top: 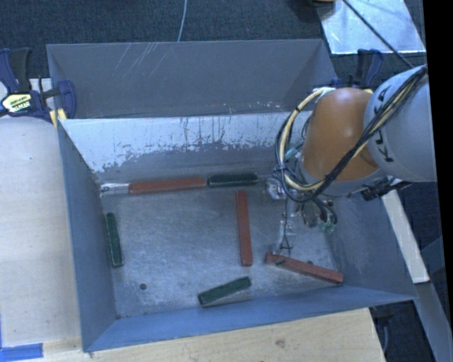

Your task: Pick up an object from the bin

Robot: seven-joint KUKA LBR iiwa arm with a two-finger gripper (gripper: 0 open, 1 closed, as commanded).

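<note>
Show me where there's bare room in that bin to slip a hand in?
Widest bare floor: left of centre, bordered by the left green stick, back red stick, middle red stick and front green stick. Crowded on the right, where the gripper hangs by the slanted red stick.

A pale wooden tabletop (pixel 26 233) meets dark floor (pixel 117 12) at the far side.

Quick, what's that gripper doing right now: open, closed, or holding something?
Gripper: cannot be told whether open or closed. It sits at the left end of the red-brown stick in the lower right corner of the bin.
</note>
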